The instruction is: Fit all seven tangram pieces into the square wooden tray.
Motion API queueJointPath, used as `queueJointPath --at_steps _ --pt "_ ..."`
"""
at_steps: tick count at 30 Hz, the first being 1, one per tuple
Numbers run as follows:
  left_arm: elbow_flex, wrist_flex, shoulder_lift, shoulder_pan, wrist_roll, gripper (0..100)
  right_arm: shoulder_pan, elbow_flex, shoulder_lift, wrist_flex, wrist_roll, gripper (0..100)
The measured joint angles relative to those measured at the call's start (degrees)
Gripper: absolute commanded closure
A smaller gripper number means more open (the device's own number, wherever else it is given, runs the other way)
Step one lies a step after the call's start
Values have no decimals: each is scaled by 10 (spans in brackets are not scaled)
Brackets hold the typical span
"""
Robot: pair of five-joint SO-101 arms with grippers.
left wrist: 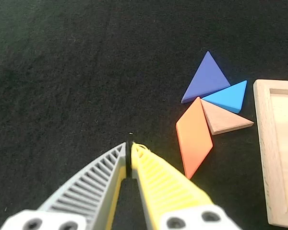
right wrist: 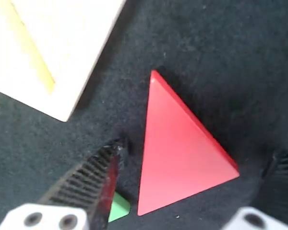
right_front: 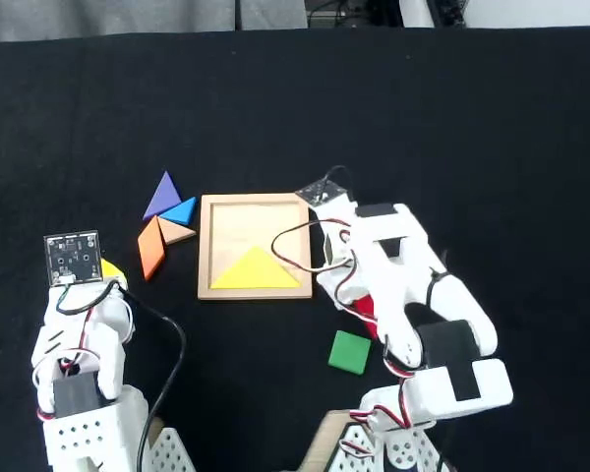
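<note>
- The left gripper (left wrist: 130, 147) is over the black table (right_front: 472, 147) at the near left, with its grey and yellow fingers pressed together on nothing.
- Four pieces lie in a cluster just left of the tray. They are a purple triangle (right_front: 163, 195), a blue triangle (right_front: 181, 209), a tan triangle (right_front: 175, 231) and an orange parallelogram (right_front: 150, 247), and each touches its neighbours.
- The square wooden tray (right_front: 206, 246) lies flat at the centre. A large yellow triangle (right_front: 254, 268) lies inside it along the near edge.
- The red triangle (right wrist: 177, 153) lies on the table near the tray's near right corner, apart from it. The right gripper (right wrist: 197, 153) is above it with its jaws spread wide, one finger on either side.
- The green square (right_front: 349, 352) lies nearer the arm bases, close to the red triangle.
</note>
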Motion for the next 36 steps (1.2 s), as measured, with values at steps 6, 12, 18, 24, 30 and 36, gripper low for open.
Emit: queueJointPath --at_steps 6,12,18,24,30,36 --pt "0 0 0 0 0 967 2 -3 -4 -1 3 722" --pt "0 0 0 0 0 967 3 -6 -4 -1 2 723" --pt "0 0 0 0 0 967 3 -7 -4 -2 -18 621" --pt "0 0 0 0 0 967 1 -11 3 9 -50 539" --pt "0 0 0 0 0 967 0 -11 3 13 -57 539" --pt "0 0 0 0 0 967 9 -11 3 13 -96 549"
